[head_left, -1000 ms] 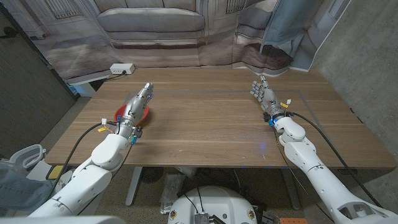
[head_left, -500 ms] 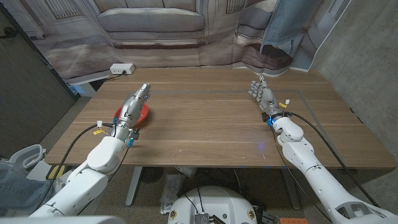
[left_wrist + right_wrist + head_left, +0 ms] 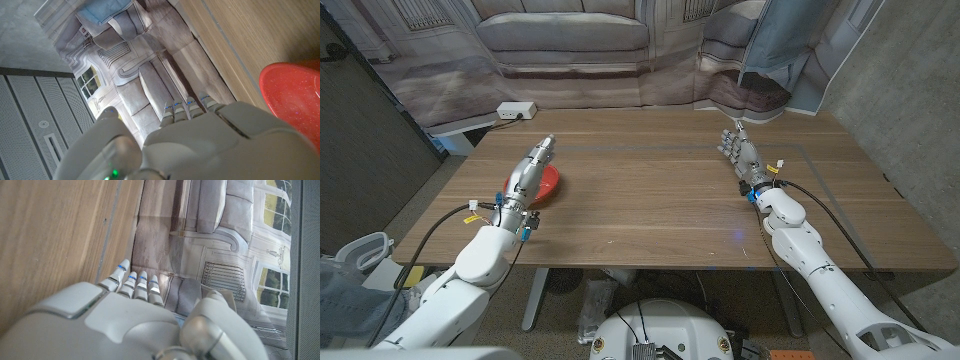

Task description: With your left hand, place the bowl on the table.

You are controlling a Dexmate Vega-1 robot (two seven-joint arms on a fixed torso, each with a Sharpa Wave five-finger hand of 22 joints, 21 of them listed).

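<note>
- Sitting on the table (image 3: 650, 215) near its left edge, the red bowl (image 3: 546, 183) stands upright with its rim up.
- The left hand (image 3: 529, 172) reaches forward with straight fingers, holding nothing; in the head view it overlaps the bowl's left side, and whether it touches the rim I cannot tell.
- In the left wrist view the bowl (image 3: 295, 100) shows as a red glossy curve on the wood, just beside the back of the left hand (image 3: 220, 135), with the fingertips (image 3: 189, 104) pointing toward the backdrop and not curled round the bowl.
- The left arm (image 3: 480, 255) comes in from the bottom left corner, with a black cable looping beside it at the table's edge.
- The right hand (image 3: 742, 153) hovers above the right half of the table, fingers straight and close together, gripping nothing, well apart from the bowl.
- The right wrist view shows the right hand (image 3: 115, 315) over bare wood, its fingers (image 3: 135, 282) extended toward the backdrop.
- A printed backdrop (image 3: 570, 50) showing a grey sofa hangs behind the table.
- A white power strip (image 3: 516, 110) lies on the table's far left corner.
- A blue cloth (image 3: 790, 40) hangs at the far right.
</note>
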